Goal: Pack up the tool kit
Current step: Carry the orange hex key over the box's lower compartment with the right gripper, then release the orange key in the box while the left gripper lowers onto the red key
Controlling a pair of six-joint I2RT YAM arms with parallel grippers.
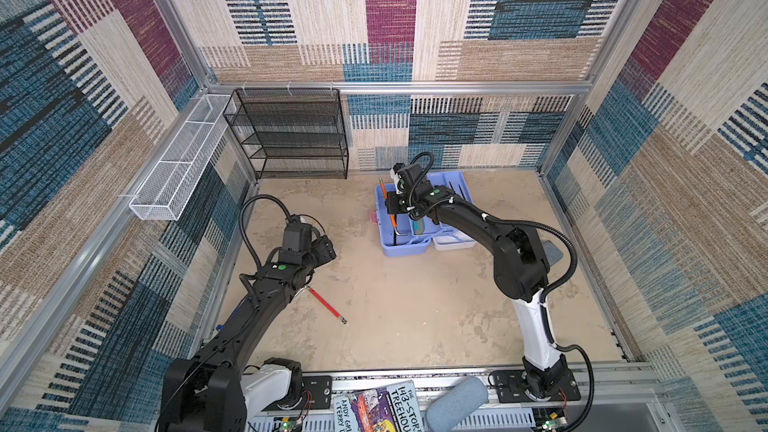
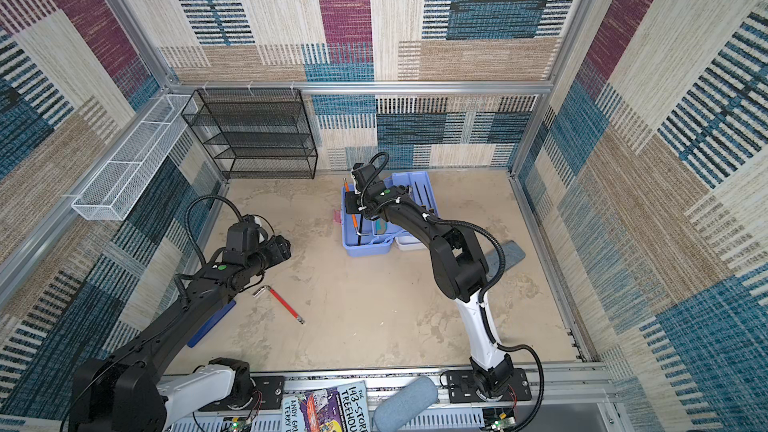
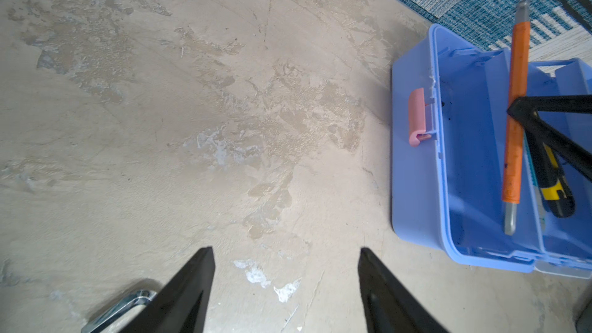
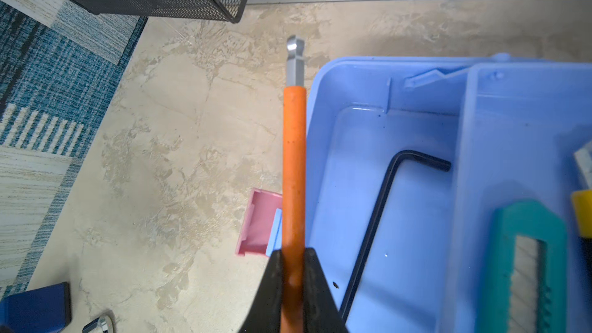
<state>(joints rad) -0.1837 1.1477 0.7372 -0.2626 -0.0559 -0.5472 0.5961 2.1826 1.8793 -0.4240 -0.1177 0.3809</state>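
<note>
The tool kit (image 1: 405, 249) (image 2: 365, 249) stands open at the back of the table, with its lavender-blue base (image 3: 416, 187) (image 4: 315, 123), pink latch (image 3: 416, 116) (image 4: 259, 225) and white lid (image 1: 455, 241). My right gripper (image 1: 392, 205) (image 4: 294, 251) is shut on an orange hex key (image 4: 294, 155) (image 3: 515, 123) and holds it over the base's latch-side edge. A black hex key (image 4: 378, 213) lies in the base. A teal knife (image 4: 525, 251) and a yellow-black knife (image 3: 551, 180) lie in the tray. My left gripper (image 1: 328, 249) (image 3: 285, 249) hangs open and empty over bare table. A red hex key (image 1: 326, 305) (image 2: 284, 304) lies near it.
A black mesh shelf (image 1: 291, 135) stands at the back left, next to a white mesh basket (image 1: 178, 160) on the left wall. The dark blue tape dispenser (image 2: 212, 322) lies under my left arm. A grey pouch (image 2: 505, 255) lies right of the kit. A book (image 1: 378, 407) sits at the front edge.
</note>
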